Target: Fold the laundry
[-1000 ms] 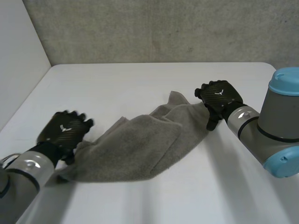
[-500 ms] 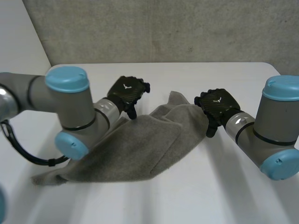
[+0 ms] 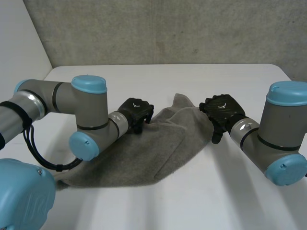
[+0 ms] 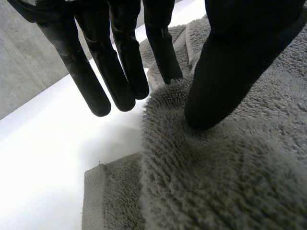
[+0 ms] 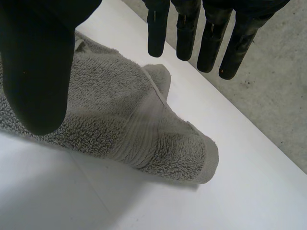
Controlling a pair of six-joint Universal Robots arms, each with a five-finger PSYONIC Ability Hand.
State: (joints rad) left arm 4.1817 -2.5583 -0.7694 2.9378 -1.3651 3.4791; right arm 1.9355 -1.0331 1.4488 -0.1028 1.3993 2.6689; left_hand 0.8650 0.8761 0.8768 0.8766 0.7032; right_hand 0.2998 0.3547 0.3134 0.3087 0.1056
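Setting: robot lab or test cell.

Evidence:
- Plain white worktop (image 3: 158, 79) with a rounded far corner, its surface matte and unmarked.
- Raw grey concrete wall (image 3: 168, 28) stands directly behind it, pitted and unpainted.
- A flat white panel (image 3: 19, 52) closes off the left side.
- Two machine arms with grey joints and light-blue caps, the left arm (image 3: 53, 98) and the right arm (image 3: 283, 124), reach in over the worktop.
- One grey towel (image 3: 144, 153) lies crumpled on the worktop between them, looking like a test sample.
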